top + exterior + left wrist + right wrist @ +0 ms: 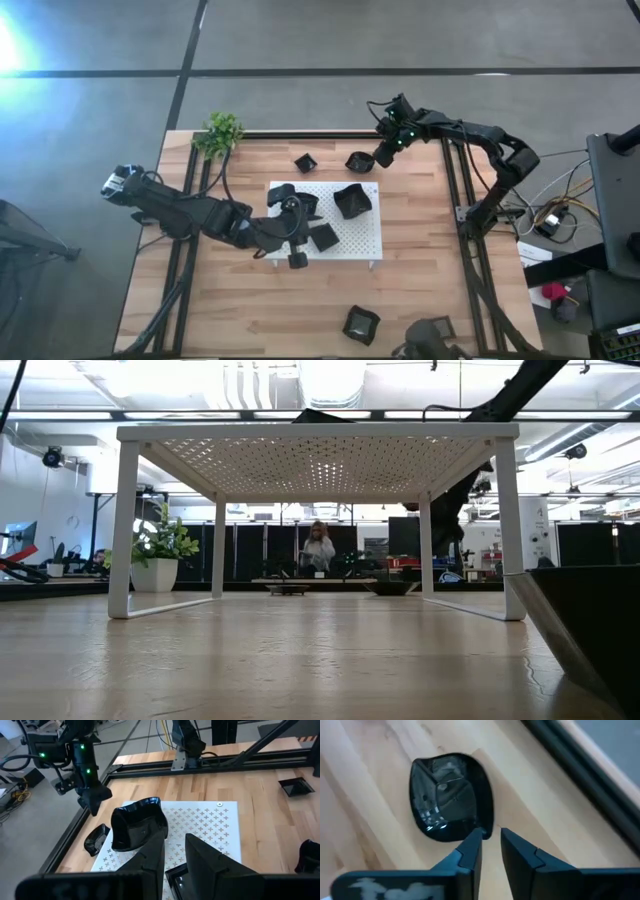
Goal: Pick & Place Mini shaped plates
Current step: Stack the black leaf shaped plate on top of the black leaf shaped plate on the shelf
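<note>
At the far edge of the table, the right gripper [490,842] hangs right over a rounded black plate [451,796] on the bare wood, fingers a little apart with the plate's near rim just ahead of the tips, not pinched yet as far as I can tell. My read is that it's lining up to straddle that rim, since a thin glossy lip is about the only thing a 2-finger grip can bite on. From above, that plate [358,160] sits just beyond the white perforated board [355,238], with a smaller dark plate [305,162] beside it. The left gripper [297,232] is over the left half of the board, and its wrist camera shows its fingers [150,857] slightly apart with a flat square plate [181,876] lying on the board under the tips; can't say it's holding anything. Near it is a wavy-edged plate [137,826] on the board, plus a few more around the gripper. Another square plate [361,324] waits on the wood at the near edge, with another dark plate to its right. A small green plant [219,132] sits at the far left corner, out of the way.
</note>
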